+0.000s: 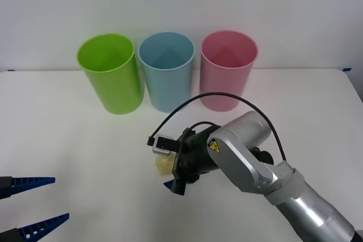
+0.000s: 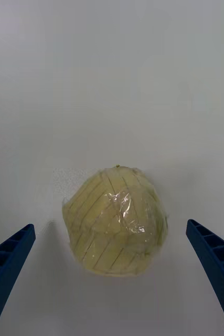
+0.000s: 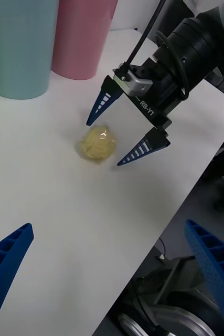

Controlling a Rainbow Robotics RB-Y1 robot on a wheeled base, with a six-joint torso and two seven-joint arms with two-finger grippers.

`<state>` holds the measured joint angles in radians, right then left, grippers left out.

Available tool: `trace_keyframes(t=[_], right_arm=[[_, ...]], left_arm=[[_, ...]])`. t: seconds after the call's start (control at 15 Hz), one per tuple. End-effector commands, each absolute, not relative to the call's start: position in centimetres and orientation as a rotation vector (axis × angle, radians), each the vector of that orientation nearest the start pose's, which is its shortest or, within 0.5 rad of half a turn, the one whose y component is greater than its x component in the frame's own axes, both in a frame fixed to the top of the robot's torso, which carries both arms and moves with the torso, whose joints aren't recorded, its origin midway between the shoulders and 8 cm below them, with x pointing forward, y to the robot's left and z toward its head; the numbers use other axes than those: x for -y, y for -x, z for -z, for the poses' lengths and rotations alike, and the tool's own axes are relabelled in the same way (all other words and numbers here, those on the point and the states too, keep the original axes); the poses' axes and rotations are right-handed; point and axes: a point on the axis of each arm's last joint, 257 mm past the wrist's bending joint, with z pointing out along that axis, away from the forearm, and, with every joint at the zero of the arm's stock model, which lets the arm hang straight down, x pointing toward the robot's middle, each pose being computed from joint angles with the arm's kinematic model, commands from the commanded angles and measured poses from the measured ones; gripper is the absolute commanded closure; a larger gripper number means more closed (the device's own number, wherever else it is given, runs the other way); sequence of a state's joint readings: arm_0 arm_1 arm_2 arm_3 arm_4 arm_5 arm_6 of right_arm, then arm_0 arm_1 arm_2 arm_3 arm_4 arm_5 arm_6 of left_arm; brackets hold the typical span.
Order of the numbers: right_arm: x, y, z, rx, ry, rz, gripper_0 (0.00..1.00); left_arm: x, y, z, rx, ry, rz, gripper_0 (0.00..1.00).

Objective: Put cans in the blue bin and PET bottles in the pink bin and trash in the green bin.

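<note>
The trash (image 1: 163,165), a pale yellow wrinkly lump, lies on the white table (image 1: 68,140) in front of the bins. My right gripper (image 1: 169,175) is down at it and open, one blue finger on each side of the trash (image 2: 116,220) with a gap on both sides. From the left wrist, the right gripper (image 3: 104,144) straddles the trash (image 3: 96,143). The green bin (image 1: 109,75), the blue bin (image 1: 166,72) and the pink bin (image 1: 228,72) stand in a row at the back, upright. My left gripper (image 1: 34,202) waits open at the near left.
The blue bin (image 3: 17,47) and the pink bin (image 3: 83,37) stand just beyond the trash. The table's right edge (image 3: 195,173) runs well to the right of my right arm. A black cable (image 1: 227,99) loops over the right wrist.
</note>
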<state>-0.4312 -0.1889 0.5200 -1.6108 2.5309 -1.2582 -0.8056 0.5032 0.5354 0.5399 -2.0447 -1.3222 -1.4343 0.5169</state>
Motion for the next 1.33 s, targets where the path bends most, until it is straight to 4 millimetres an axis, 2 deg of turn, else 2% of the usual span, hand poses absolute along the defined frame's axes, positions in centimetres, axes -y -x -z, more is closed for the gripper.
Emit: trace_keyframes(t=[0.07, 0.47, 1.33], right_arm=[[-4.57, -41.60, 32.18, -1.883, 1.681, -0.259, 0.00], [-4.50, -42.20, 32.87, -1.901, 1.678, -0.243, 0.00], [-4.54, -42.45, 32.84, -1.904, 1.679, -0.234, 0.00]], left_arm=[[-27.28, -25.75, 20.46, -1.929, -0.796, 0.751, 0.00], [-27.28, -25.75, 20.46, -1.929, -0.796, 0.751, 0.00], [-27.28, -25.75, 20.46, -1.929, -0.796, 0.751, 0.00]])
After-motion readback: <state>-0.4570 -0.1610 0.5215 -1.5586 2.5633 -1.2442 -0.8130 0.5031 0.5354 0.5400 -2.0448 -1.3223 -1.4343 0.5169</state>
